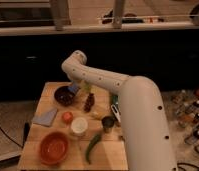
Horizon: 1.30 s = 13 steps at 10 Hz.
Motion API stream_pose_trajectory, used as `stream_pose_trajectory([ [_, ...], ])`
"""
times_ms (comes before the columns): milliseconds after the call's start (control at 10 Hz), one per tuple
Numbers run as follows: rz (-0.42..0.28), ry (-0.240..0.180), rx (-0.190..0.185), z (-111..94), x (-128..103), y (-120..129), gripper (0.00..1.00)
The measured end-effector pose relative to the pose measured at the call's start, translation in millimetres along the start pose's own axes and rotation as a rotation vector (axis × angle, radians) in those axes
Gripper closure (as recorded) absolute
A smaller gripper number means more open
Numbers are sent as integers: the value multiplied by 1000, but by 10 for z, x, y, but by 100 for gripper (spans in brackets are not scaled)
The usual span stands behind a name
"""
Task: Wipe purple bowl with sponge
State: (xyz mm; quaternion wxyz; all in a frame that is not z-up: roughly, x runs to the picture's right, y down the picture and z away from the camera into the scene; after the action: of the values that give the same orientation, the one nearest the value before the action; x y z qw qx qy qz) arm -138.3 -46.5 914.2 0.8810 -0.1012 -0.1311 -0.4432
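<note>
Jaws of the gripper [76,89] clamp the small blue-grey sponge [72,90] at the rim of the dark purple bowl [63,95] on the table [107,155], seemingly a light, squashy block best pinched across its sides.

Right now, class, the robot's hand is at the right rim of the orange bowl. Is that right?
Not quite. The camera view shows the hand at the right rim of the purple bowl, not the orange bowl, which sits apart, nearer the camera.
</note>
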Motion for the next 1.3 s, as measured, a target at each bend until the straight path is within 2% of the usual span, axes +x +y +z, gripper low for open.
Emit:
stream_pose_trajectory([
  [200, -36, -7, 10, 17, -12, -142, 100],
  [600, -106, -57, 26, 57, -91, -361, 100],
  [1100, -253, -141, 21, 175, -449, -687, 100],
  [1300, -334, -177, 15, 161, -609, -661, 100],
])
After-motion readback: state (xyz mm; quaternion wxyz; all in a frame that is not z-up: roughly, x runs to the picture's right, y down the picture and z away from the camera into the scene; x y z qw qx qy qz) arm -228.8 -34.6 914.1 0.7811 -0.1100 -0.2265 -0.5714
